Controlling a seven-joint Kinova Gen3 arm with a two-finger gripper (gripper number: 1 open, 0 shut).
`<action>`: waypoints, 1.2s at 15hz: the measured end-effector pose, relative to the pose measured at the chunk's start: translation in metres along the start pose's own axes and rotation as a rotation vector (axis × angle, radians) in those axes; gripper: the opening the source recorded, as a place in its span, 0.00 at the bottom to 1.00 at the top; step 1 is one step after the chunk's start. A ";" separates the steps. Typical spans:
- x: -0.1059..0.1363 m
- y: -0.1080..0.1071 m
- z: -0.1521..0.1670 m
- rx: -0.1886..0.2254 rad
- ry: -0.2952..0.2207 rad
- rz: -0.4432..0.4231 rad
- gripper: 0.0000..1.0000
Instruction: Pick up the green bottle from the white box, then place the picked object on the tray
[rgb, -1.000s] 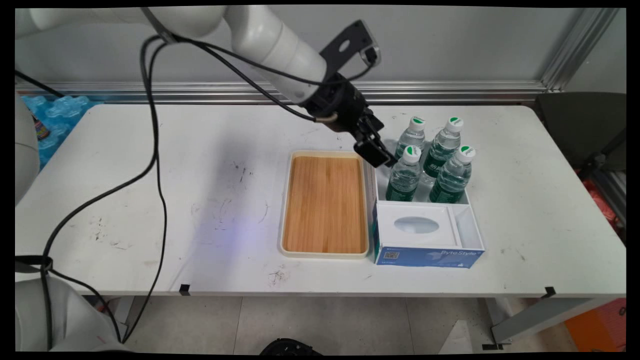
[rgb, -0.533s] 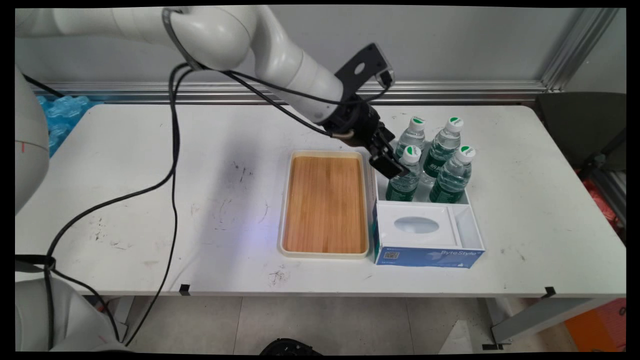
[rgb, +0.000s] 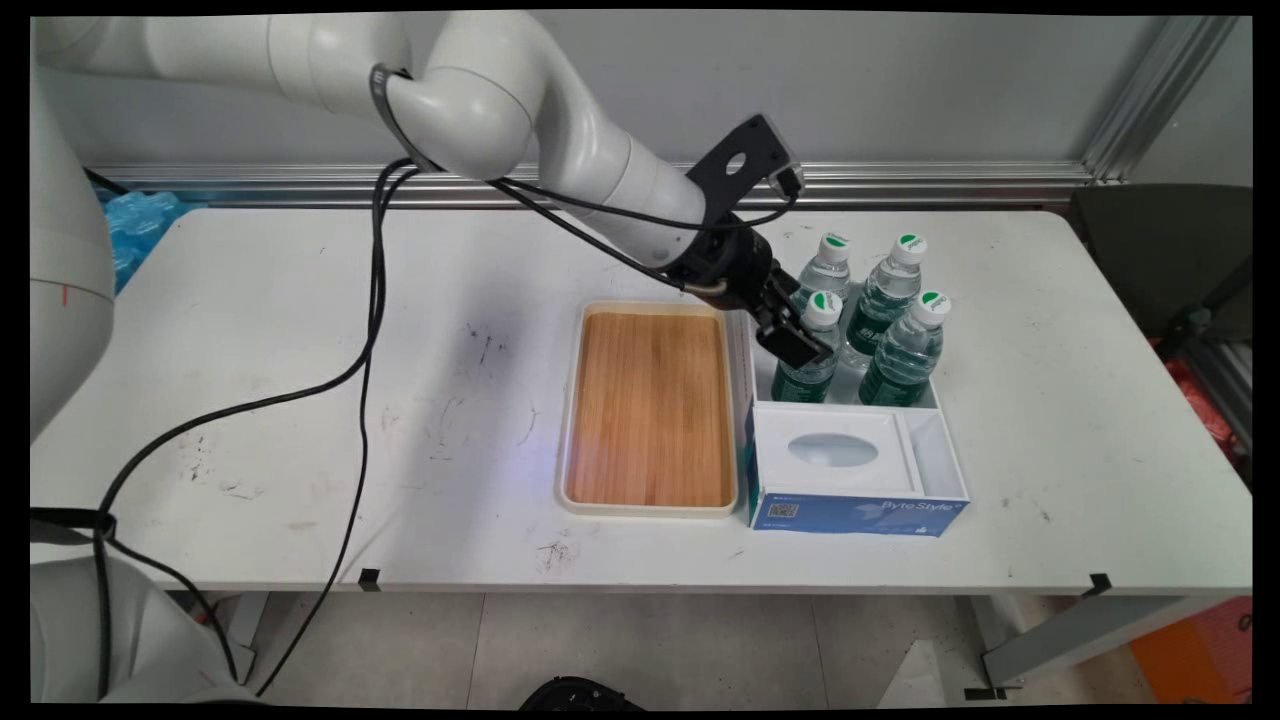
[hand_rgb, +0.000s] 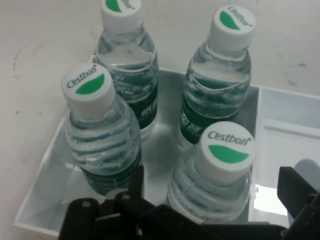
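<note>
Four water bottles with white-and-green caps stand in a white box (rgb: 944, 405) (hand_rgb: 37, 202). My gripper (rgb: 803, 347) (hand_rgb: 215, 187) is open and low at the front-left bottle (rgb: 812, 362) (hand_rgb: 220, 175). In the hand view one black finger (hand_rgb: 136, 184) stands to the left of that bottle and the other finger (hand_rgb: 297, 192) to its right, so the bottle sits between them. I cannot tell whether the pads touch it. The back-left bottle (rgb: 826, 265) (hand_rgb: 100, 135) stands just beyond the gripper.
A wooden tray (rgb: 650, 410) with a cream rim lies empty just left of the box. A blue tissue box (rgb: 850, 512) sits in the box's near part. Two more bottles (rgb: 905, 350) (rgb: 885, 290) stand to the right. Black cables (rgb: 360, 330) hang from the arm.
The gripper has moved right and down from beside the tray's far corner onto the front-left bottle; the bottles have not moved.
</note>
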 end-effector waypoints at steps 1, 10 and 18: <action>-0.001 0.000 0.002 0.002 0.001 -0.003 1.00; -0.007 0.002 0.015 0.005 -0.003 -0.018 1.00; -0.012 0.004 0.019 0.002 -0.006 -0.024 0.00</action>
